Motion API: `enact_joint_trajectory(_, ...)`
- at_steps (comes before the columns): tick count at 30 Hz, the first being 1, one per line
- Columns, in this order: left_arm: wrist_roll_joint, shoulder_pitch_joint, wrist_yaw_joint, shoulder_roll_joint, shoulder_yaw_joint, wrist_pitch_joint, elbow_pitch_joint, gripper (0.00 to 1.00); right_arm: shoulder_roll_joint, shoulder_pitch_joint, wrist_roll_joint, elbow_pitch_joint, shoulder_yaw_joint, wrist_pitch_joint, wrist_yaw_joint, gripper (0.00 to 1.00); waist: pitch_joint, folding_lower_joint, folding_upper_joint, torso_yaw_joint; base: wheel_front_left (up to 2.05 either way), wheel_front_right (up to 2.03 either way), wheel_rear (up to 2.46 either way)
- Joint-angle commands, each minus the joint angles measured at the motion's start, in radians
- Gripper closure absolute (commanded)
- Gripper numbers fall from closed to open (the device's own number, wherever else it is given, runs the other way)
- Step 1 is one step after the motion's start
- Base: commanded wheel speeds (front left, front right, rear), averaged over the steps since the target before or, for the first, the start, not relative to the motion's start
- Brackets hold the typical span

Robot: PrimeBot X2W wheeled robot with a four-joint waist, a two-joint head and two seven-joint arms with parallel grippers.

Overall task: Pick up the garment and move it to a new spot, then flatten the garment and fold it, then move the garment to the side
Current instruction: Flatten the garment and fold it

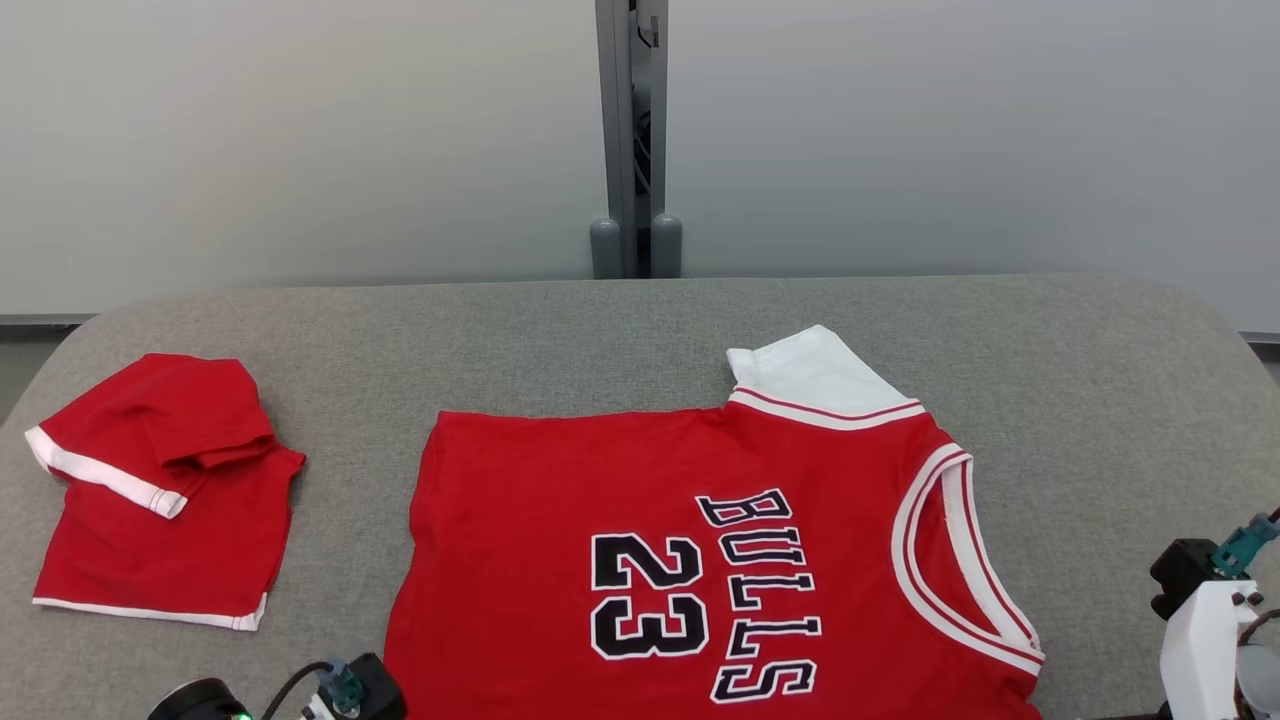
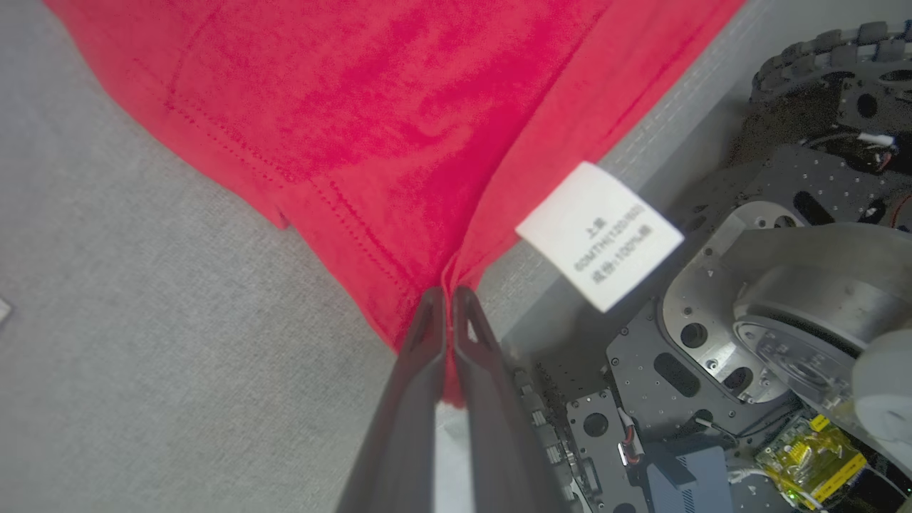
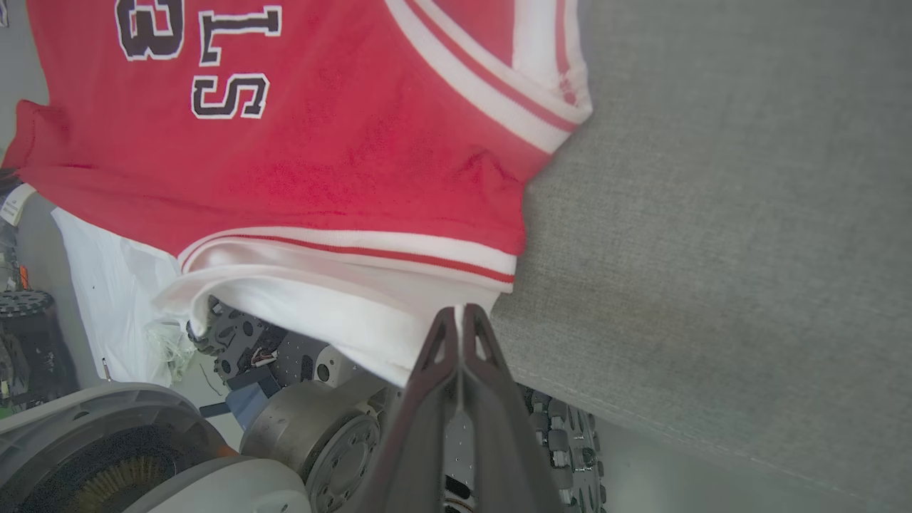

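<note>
Left gripper [image 2: 447, 292]: closest thing in its own wrist view. The two dark fingers are pressed together, pinching the red hem corner of the jersey [image 1: 700, 560].
Right gripper [image 3: 459, 312]: same deal on the other side, fingers squeezed tight on the white fabric edge just below the red-and-white trim.
Jersey: red, "BULLS 23" print facing up. It's spread mostly flat across the middle of the grey surface [image 1: 600, 330], with its near edge drooping off the front lip.
Why the two-corner hold: my guess is it keeps the near edge stretched between the arms. That way the cloth can be tugged smooth or lifted over for a fold without bunching.
White sleeve [image 1: 810, 370]: pokes out at the far edge, lying flat on the surface.
Care label [image 2: 598, 235]: white tag dangling off the hem next to the left gripper, harmless but floppy.
Folded red piece [image 1: 160, 490]: second garment off to the left on the surface, well apart from the jersey. It already takes up that side, so a sideways move that way would be cramped, I reckon.
Robot base [image 2: 748, 342]: sits right under the hanging edge, so loose cloth could brush it.
Grey post [image 1: 632, 140]: behind the surface, out of the way.
</note>
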Motion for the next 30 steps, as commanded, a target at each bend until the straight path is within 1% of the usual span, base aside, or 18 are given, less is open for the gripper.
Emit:
enact_joint_trajectory(1,-0.005,-0.021,0.001,-0.001,0.018,-0.015,0.011,1.0,0.005,-0.009,-0.015,0.004,-0.011,-0.027,0.0,1.0,0.002,0.0,0.0,-0.001,0.0,0.0,0.0)
enact_joint_trajectory(3,-0.009,-0.035,0.004,-0.004,0.034,-0.031,0.026,1.0,0.018,-0.019,-0.036,0.009,-0.025,-0.062,0.0,1.0,0.005,0.0,0.0,-0.003,0.0,0.0,0.0)
enact_joint_trajectory(7,-0.017,-0.048,0.004,-0.005,0.041,-0.035,0.034,1.0,0.028,-0.034,-0.06,0.015,-0.031,-0.094,0.0,1.0,0.008,0.0,0.0,-0.005,0.0,0.0,0.0)
enact_joint_trajectory(11,-0.022,-0.057,0.014,-0.015,0.058,-0.053,0.05,1.0,0.051,-0.052,-0.109,0.026,-0.04,-0.153,0.0,1.0,0.015,0.0,0.0,-0.007,0.0,0.0,0.0)
enact_joint_trajectory(23,0.013,-0.101,0.031,-0.079,0.077,-0.113,0.131,1.0,0.118,-0.125,-0.273,0.098,-0.029,-0.377,0.0,1.0,0.054,0.0,0.0,-0.013,0.0,0.0,0.0)
enact_joint_trajectory(28,0.039,-0.122,0.035,-0.107,0.079,-0.149,0.173,1.0,0.15,-0.157,-0.302,0.134,-0.026,-0.466,0.0,1.0,0.082,0.0,0.0,-0.014,0.0,0.0,0.0)
enact_joint_trajectory(30,0.05,-0.128,0.035,-0.115,0.078,-0.164,0.194,1.0,0.149,-0.17,-0.32,0.145,-0.017,-0.496,0.0,1.0,0.092,0.0,0.0,-0.013,0.0,0.0,0.0)
